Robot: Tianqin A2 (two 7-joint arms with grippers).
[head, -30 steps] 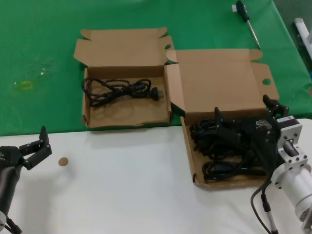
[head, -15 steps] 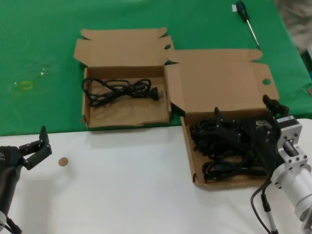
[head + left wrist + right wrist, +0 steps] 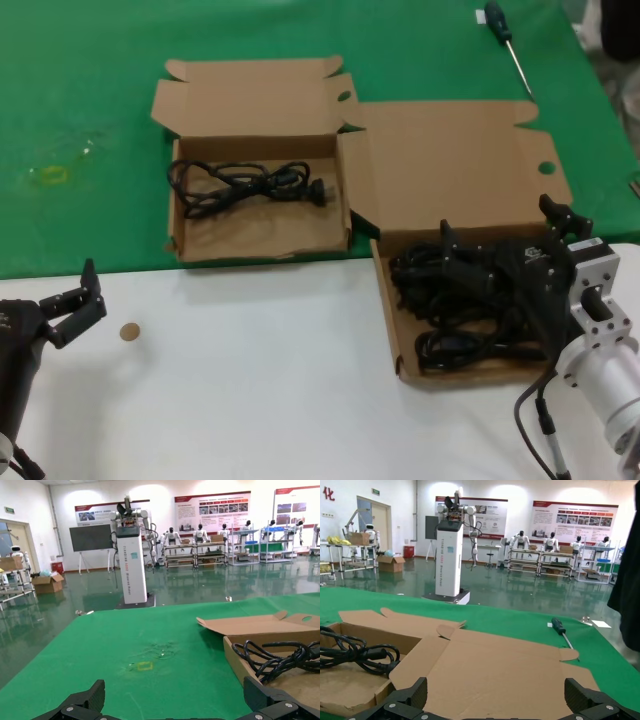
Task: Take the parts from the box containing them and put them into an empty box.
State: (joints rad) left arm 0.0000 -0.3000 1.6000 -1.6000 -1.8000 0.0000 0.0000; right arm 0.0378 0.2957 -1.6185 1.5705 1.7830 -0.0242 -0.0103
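One power cord (image 3: pixel 245 186) already sits in the smaller box (image 3: pixel 260 232), so the right end effector (image 3: pixel 500 245), fingers spread, hovers over the wider box (image 3: pixel 392 330) beside it, likely lining up another cord bundle (image 3: pixel 465 310); left end effector (image 3: pixel 75 300) idles released.

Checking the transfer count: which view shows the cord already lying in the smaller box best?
The head view: the whole cord lies coiled in the smaller box. The left wrist view catches only one end of it; the right wrist view shows several loops.

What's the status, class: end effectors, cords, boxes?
Right end effector open over the cords in the wide box. Left end effector open, idle near the table edge. One cord lies in the small box.
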